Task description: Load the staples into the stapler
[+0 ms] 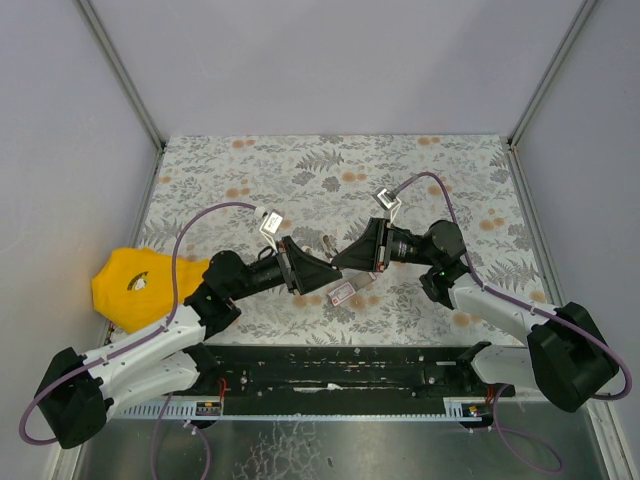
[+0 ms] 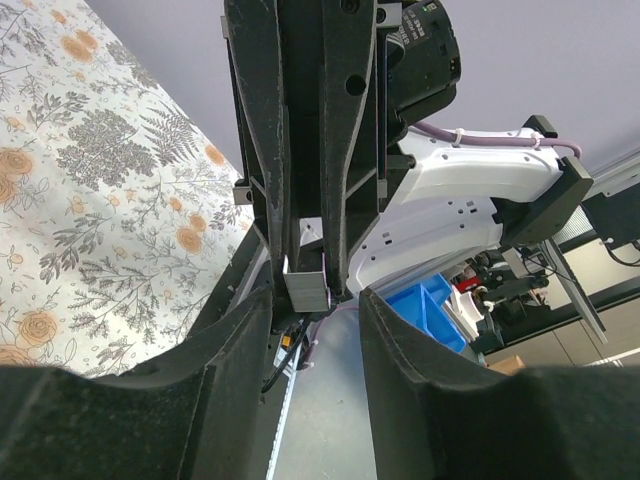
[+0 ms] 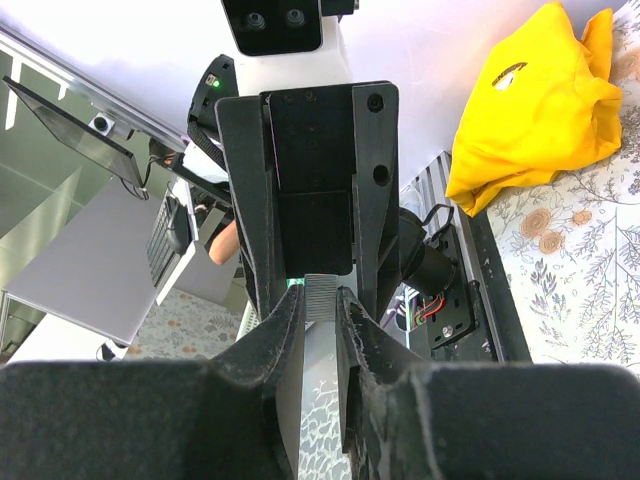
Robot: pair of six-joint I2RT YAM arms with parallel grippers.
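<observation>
Left gripper (image 2: pixel 315 310): fingers apart, set either side of the right gripper's tips; arm stretched toward mid-worktop.
Staples (image 1: pixel 345 293): pink-and-white carton lying flat on the worktop (image 1: pixel 300 170), just beside the meeting gripper tips, on the near side.
Right gripper (image 3: pixel 320 310): clamped on a grey ribbed strip (image 3: pixel 322 288), pointing left.

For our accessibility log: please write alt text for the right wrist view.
The right end effector pinches a grey ribbed strip, likely staples, holding it up to the open left end effector directly opposite. A yellow cloth lies at the upper right, at the floral table's edge.
</observation>
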